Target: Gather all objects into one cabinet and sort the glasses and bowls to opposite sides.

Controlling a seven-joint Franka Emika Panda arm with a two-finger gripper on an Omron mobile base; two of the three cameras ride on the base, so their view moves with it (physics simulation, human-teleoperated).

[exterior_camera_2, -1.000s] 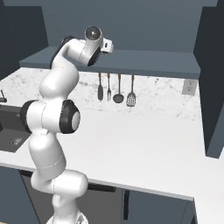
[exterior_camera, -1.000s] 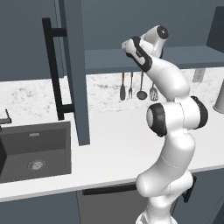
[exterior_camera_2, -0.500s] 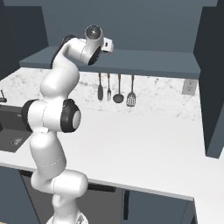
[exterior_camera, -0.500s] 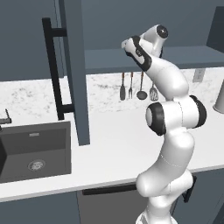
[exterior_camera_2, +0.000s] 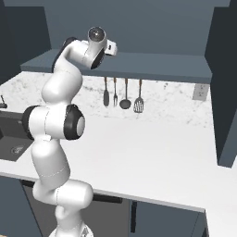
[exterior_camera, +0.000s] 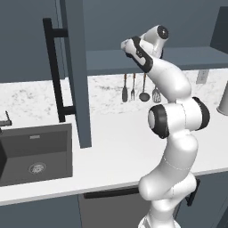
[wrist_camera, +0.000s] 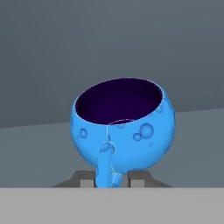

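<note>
A bright-blue vessel (wrist_camera: 124, 131) with a dark inside and a small handle stands upright on the slate-blue floor of the cabinet, close in front of the hand. Its handle sits between my two fingertips, and the gripper (wrist_camera: 113, 178) is shut on it. In the left base view the gripper (exterior_camera: 128, 45) reaches into the open wall cabinet just above its bottom shelf (exterior_camera: 187, 57). The cabinet door (exterior_camera: 75, 75), with its long black bar handle (exterior_camera: 54, 71), stands open to the left. In the right base view the hand (exterior_camera_2: 110, 46) is at the same shelf (exterior_camera_2: 152, 62). The tumbler, the bowl and the other blue vessel are out of view.
Several utensils (exterior_camera: 143, 87) hang on the wall under the cabinet. A dark sink (exterior_camera: 35, 151) is set into the white counter (exterior_camera: 120, 142) at the left. A grey object (exterior_camera: 223, 100) stands at the counter's right edge. A dark tall unit (exterior_camera_2: 227, 83) borders the right side.
</note>
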